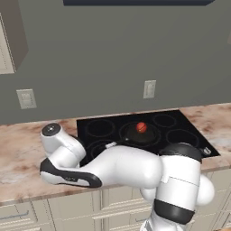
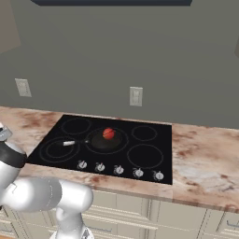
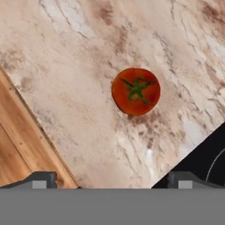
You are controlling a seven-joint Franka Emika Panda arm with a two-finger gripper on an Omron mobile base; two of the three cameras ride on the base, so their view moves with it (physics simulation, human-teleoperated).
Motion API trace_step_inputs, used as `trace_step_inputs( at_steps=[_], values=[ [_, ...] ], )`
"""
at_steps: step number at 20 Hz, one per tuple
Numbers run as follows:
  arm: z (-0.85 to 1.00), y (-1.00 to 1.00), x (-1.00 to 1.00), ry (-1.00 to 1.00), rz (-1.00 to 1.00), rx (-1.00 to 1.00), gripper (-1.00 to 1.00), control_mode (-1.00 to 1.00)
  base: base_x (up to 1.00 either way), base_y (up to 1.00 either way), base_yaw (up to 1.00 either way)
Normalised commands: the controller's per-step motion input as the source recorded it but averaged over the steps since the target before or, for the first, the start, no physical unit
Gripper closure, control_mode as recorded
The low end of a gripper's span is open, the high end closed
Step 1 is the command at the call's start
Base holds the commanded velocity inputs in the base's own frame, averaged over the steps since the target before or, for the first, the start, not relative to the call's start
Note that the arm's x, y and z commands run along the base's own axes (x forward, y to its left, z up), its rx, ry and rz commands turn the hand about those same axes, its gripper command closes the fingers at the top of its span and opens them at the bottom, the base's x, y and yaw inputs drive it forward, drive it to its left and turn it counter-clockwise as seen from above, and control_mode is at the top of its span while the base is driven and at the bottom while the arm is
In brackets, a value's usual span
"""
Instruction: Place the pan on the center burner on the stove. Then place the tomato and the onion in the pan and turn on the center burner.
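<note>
Fingers [image 3: 40, 180] spread, tomato [image 3: 136, 91] beyond.

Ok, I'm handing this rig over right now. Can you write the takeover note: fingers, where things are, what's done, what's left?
Gripper: fingers open, empty, above the counter beside the stove, looking down at the tomato.
Pan: on the center burner, handle toward the left burner.
Onion: in the pan.
Tomato: on the counter, untouched.
Done: pan placed, onion in.
Left: grasp the tomato, put it in the pan, then turn the center knob in the row, likely the center burner's.
</note>
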Motion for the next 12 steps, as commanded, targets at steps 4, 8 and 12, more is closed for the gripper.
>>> trace_step_inputs(
  at_steps=[4, 8, 12],
  values=[
    [-0.04, 0.18, 0.18, 0.00, 0.00, 0.00, -1.00, -1.00, 0.00, 0.00, 0.00],
    [0.00, 0.04, 0.11, 0.00, 0.00, 0.00, -1.00, -1.00, 0.00, 0.00, 0.00],
    [0.00, 0.00, 0.11, 0.00, 0.00, 0.00, -1.00, -1.00, 0.00, 0.00, 0.00]
  ],
)
